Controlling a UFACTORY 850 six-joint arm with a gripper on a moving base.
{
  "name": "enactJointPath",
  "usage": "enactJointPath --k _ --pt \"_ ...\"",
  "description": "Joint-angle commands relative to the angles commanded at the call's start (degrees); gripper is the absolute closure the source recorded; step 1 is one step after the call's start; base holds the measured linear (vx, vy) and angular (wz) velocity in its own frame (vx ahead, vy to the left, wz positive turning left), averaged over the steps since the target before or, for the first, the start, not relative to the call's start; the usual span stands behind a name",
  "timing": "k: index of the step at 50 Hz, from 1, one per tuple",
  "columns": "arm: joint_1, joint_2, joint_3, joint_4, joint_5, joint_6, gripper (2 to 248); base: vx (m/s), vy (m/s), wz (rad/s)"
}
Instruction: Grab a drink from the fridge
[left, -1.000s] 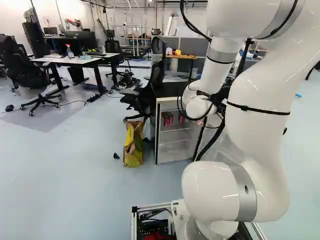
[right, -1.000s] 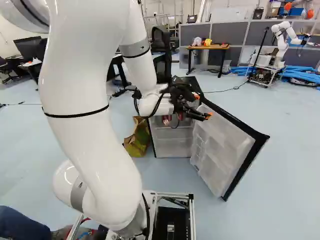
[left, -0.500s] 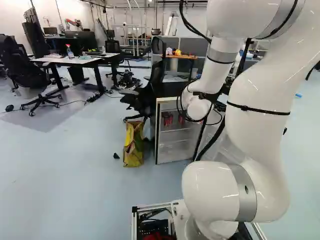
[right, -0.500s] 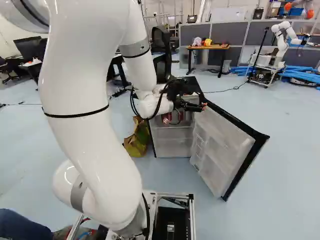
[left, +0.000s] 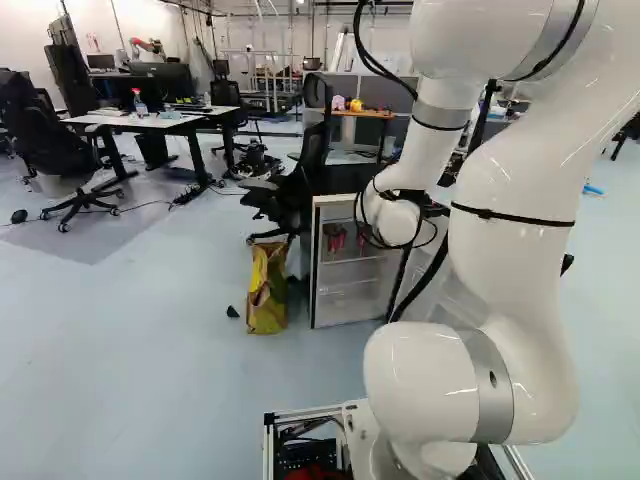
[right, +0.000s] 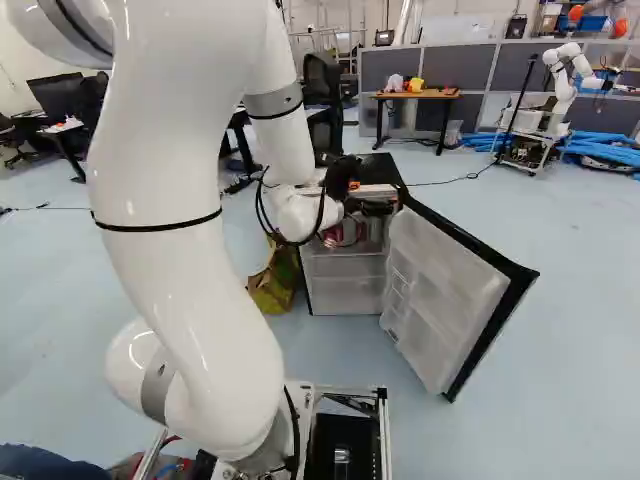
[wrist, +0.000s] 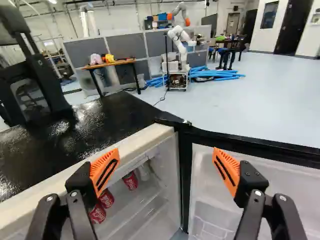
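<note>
Gripper (wrist: 166, 155) of yours has just turned in toward the open fridge (wrist: 150, 137), spread wide and holding nothing, so you could next try lining it up with the red cans (wrist: 130, 181) that sit inside it.

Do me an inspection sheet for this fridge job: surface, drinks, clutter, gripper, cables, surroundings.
Surface: glossy black fridge top; inside, a pale shelf bears cans.
Job's things: fridge door standing open; three red cans visible inside, none gripped.
Clutter: yellow-and-brown bag on the floor beside the fridge; office chair close by.
Gripper: open, holding nothing, at the fridge's opening.
Cables: black cables loop loosely beside the arm's wrist; possible snag risk.
Surroundings: wooden table, another robot and blue tubes beyond.
</note>
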Motion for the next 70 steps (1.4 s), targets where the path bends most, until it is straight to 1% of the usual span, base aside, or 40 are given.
enactJointPath --k 9,38,61,65,70 --pt "-0.1 -0.5 0.8 -5.4 -1.0 0.0 3 0.000 0.000 0.000" --pt "-1.0 0.5 7.2 -22.9 -4.8 0.0 3 0.000 0.000 0.000" --pt "-1.1 -3.7 6.2 -36.7 -8.1 0.0 3 0.000 0.000 0.000" --pt "-1.1 -4.5 5.9 -38.3 -8.7 0.0 3 0.000 0.000 0.000" --pt "-1.2 -5.6 5.4 -39.5 -9.6 0.0 3 0.000 0.000 0.000"
